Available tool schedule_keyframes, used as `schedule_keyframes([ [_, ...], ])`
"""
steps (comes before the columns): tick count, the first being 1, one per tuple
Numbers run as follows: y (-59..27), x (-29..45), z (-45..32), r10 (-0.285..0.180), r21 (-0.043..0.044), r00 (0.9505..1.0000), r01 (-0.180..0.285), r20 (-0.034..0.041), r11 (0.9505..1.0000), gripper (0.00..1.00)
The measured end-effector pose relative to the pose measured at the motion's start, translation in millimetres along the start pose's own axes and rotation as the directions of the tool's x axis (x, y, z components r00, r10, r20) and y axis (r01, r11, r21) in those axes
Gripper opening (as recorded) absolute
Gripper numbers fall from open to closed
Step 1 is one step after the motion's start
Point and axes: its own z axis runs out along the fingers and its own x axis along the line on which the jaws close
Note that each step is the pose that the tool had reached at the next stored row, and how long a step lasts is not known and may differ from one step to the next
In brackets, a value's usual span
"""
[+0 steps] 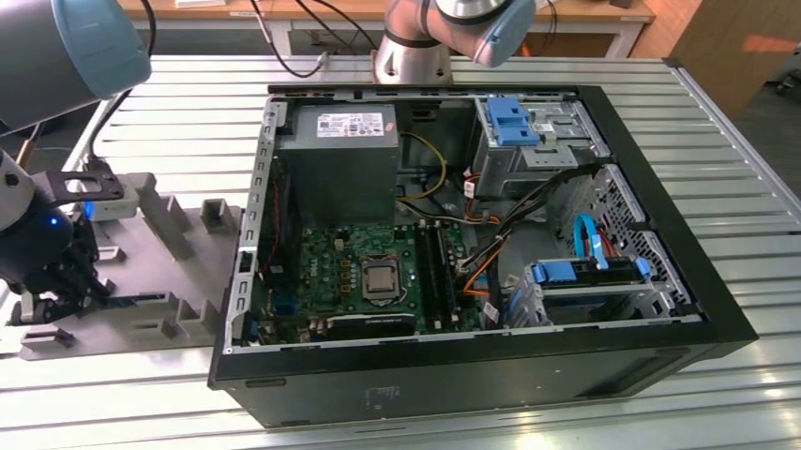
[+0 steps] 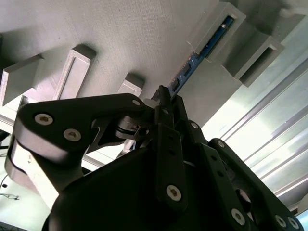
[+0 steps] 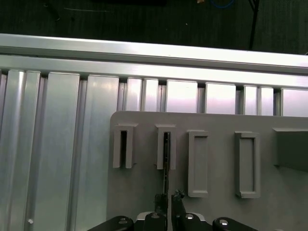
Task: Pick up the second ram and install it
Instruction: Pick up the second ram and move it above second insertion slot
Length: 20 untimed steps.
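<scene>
**Claw clenched on the memory stick at the grey fixture**

A slatted metal table (image 1: 188,94) carries the whole setup. On it lies an open black computer case (image 1: 701,319), with the green motherboard (image 1: 363,253) and its long black slots (image 1: 432,272) exposed inside. The robot arm (image 1: 51,56) reaches down at the exterior view's left, well apart from the case. Beneath it sits a grey fixture (image 1: 188,281) with raised slotted holders, just beside the case's wall.

The gripper (image 2: 166,94) is low over this fixture, its fingertips (image 2: 161,103) drawn together and pinching one end of the second ram (image 2: 199,53). The stick stands on its long edge. Its long axis runs along the fixture's face, straight away from the claw, and its far end sits inside a slotted holder (image 2: 240,24). In the first wrist view the second ram (image 3: 166,154) appears edge-on as a thin dark line, running from the gripper (image 3: 168,198) into the holder (image 3: 159,144).
</scene>
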Motion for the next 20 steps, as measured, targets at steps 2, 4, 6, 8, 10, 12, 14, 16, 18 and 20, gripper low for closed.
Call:
schedule_keyframes([
  [2,0.0,0.4,0.0,0.0,0.0,1.0,0.0,0.0,1.0,0.19],
  [4,0.1,0.7,0.0,0.0,-0.0001,1.0,0.0,0.0,1.0,0.19],
  [6,0.3,1.2,0.0,0.0,0.0,1.0,0.0,0.0001,1.0,0.19],
  [8,0.3,1.4,0.0,0.0,0.0,1.0,0.0,0.0,1.0,0.19],
  [10,0.3,1.4,-0.1,0.0,0.0,1.0,0.0,0.0,1.0,0.19],
  [12,0.3,1.5,0.0,0.0,0.0,1.0,0.0,0.0001,1.0,0.19],
  [14,0.3,1.5,0.0,0.0,0.0,1.0,0.0,0.0,1.0,0.19],
  [16,0.3,1.6,0.0,0.0,0.0,1.0,0.0,0.0,1.0,0.19],
  [18,0.3,1.6,0.0,0.0,0.0,1.0,0.0,0.0,1.0,0.19],
  [20,0.3,1.7,0.0,0.0,0.0,1.0,0.0,0.0,1.0,0.18],
])
